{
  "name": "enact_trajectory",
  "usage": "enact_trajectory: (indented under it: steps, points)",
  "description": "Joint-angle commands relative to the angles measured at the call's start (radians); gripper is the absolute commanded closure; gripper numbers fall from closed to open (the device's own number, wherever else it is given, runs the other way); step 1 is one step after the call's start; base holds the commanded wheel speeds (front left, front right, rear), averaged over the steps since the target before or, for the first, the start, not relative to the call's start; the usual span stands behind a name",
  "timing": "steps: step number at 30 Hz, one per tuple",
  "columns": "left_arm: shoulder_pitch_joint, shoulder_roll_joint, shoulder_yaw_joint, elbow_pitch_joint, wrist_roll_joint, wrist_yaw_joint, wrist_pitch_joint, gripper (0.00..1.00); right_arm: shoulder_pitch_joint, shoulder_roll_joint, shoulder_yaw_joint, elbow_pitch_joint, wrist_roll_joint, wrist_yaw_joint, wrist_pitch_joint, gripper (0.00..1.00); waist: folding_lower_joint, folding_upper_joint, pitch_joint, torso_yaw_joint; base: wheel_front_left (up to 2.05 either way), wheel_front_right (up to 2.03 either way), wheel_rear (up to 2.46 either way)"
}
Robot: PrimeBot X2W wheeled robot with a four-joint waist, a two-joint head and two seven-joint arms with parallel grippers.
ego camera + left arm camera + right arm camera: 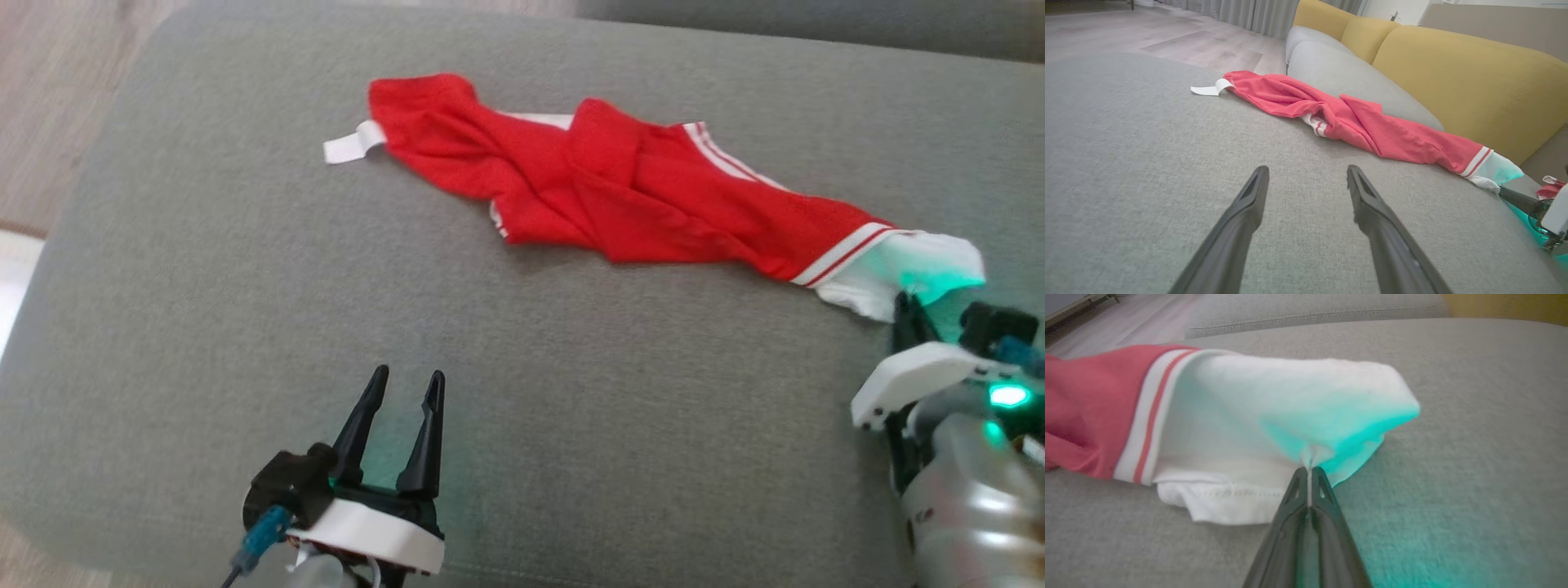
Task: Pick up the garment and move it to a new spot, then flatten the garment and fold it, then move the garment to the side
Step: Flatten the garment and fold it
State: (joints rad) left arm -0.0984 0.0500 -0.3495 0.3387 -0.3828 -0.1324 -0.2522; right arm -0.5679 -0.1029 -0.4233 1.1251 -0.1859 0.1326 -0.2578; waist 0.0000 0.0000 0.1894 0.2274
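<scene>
The right gripper pinches the white end of a rumpled red garment, seemingly by a thin fold, on a grey sofa; the left gripper hangs open.

Two garments, one left claw, one right claw

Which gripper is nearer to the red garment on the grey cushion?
The right. The right gripper is shut on the white end of the garment; the left gripper hangs open over the cushion, apart from the cloth.
</scene>
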Motion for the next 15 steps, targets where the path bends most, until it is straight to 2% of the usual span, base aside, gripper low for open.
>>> enact_trajectory:
  steps: [1, 4, 10, 13, 14, 15]
  points:
    - [-0.011, 0.000, 0.040, -0.024, 0.011, 0.002, -0.010, 0.00, 0.067, 0.019, 0.018, 0.031, -0.009, -0.002, 0.005, 1.00, 0.0000, 0.0000, -0.025, -0.031, 0.00, 0.00, 0.00]
    - [-0.001, 0.000, 0.045, -0.023, 0.017, 0.002, -0.010, 0.00, 0.086, 0.028, 0.030, 0.014, 0.006, -0.002, -0.002, 1.00, 0.0000, 0.0000, -0.053, -0.070, 0.00, 0.00, 0.00]
    - [0.025, 0.000, 0.064, -0.026, 0.020, 0.002, -0.010, 0.00, 0.178, 0.046, 0.128, -0.171, 0.131, -0.002, -0.004, 1.00, 0.0000, 0.0000, -0.117, -0.155, 0.00, 0.00, 0.00]
    - [0.036, 0.000, 0.078, -0.028, 0.018, 0.002, -0.010, 0.00, 0.255, 0.049, 0.193, -0.224, 0.185, -0.002, -0.004, 1.00, 0.0000, 0.0000, -0.134, -0.194, 0.00, 0.00, 0.00]
    - [0.039, 0.000, 0.082, -0.030, 0.017, 0.002, -0.010, 0.00, 0.276, 0.050, 0.209, -0.235, 0.200, -0.002, -0.004, 0.93, 0.0000, 0.0000, -0.136, -0.205, 0.00, 0.00, 0.00]
    - [0.040, 0.000, 0.083, -0.032, 0.015, 0.002, -0.010, 0.00, 0.291, 0.050, 0.224, -0.252, 0.214, -0.002, -0.004, 0.15, 0.0000, 0.0000, -0.136, -0.215, 0.00, 0.00, 0.00]
